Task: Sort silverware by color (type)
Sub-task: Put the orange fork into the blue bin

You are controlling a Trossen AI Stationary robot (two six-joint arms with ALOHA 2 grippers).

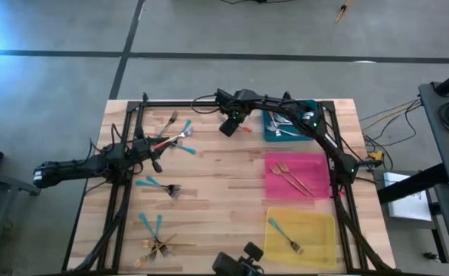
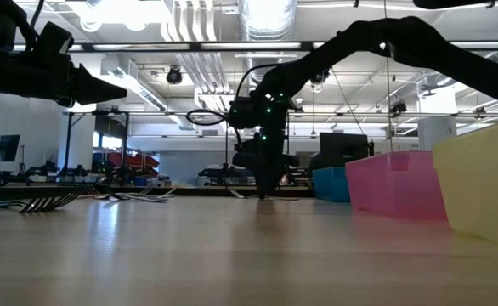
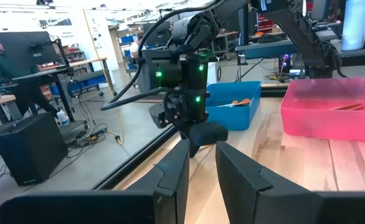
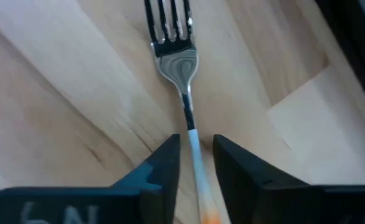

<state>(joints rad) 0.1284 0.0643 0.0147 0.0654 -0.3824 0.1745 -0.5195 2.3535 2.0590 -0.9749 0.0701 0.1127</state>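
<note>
1. Left gripper (image 1: 154,153) raised well above the wooden table (image 1: 224,222) at its left edge, beside a loose cluster of teal-handled and red-handled forks (image 1: 175,136); narrow gap between its dark fingers (image 3: 170,177) in the left wrist view, nothing held.
2. More unsorted silverware on the left half: teal-handled forks (image 1: 157,185) mid-table, a mixed gold and teal pile (image 1: 158,244) near the front edge.
3. Right gripper (image 1: 229,125) reaching across to the table's middle rear, astride a slim silver fork with an orange-red handle (image 4: 184,87) lying flat on the wood. Fingers slightly parted on either side of the handle, apparently not yet clamped; contact hard to judge.
4. Fork likely light, rigid, smooth and slippery; best taken across the thin handle near its middle, squarely, to stop pivoting or sliding out.
5. Right side, rear to front: blue rectangular tray (image 1: 273,132) holding red-handled forks, pink rectangular tray (image 1: 272,184) holding gold forks, yellow rectangular tray (image 1: 316,245) holding one teal-handled fork.
</note>
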